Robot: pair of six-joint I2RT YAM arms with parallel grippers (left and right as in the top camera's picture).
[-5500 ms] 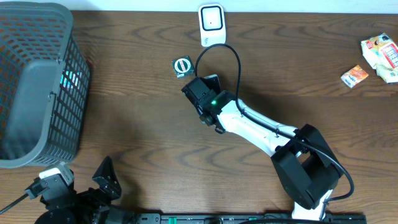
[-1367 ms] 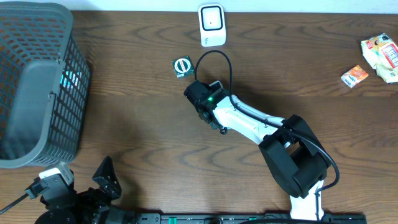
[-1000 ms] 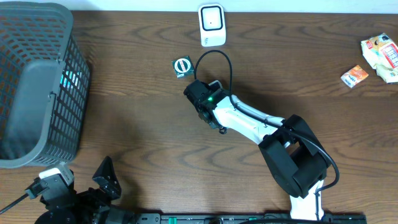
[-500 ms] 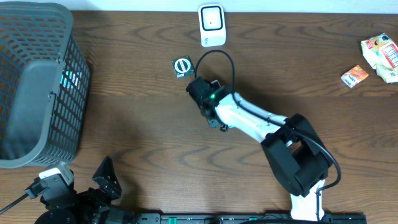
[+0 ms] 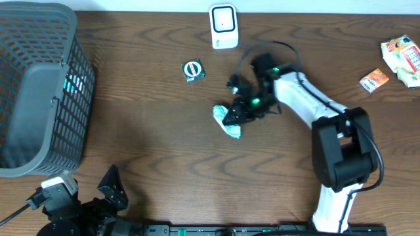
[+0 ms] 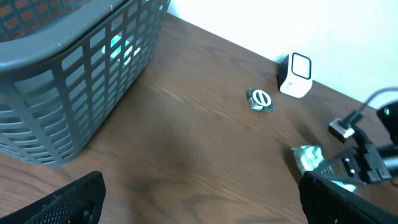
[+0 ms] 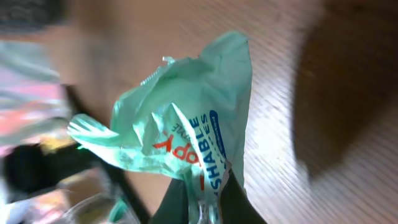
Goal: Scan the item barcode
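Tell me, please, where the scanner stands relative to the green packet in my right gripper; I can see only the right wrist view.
Observer: Overhead, a small white device, likely the scanner, stands at the far edge of the table, beyond the green packet pinched in the right gripper.
Operator: Is anything lying between them?
Observer: Nothing directly; a small green item lies off that line, toward the robot's left.
Operator: And where is the left arm?
Observer: The left gripper is open, raised at the near edge by the grey basket, well clear of the packet.
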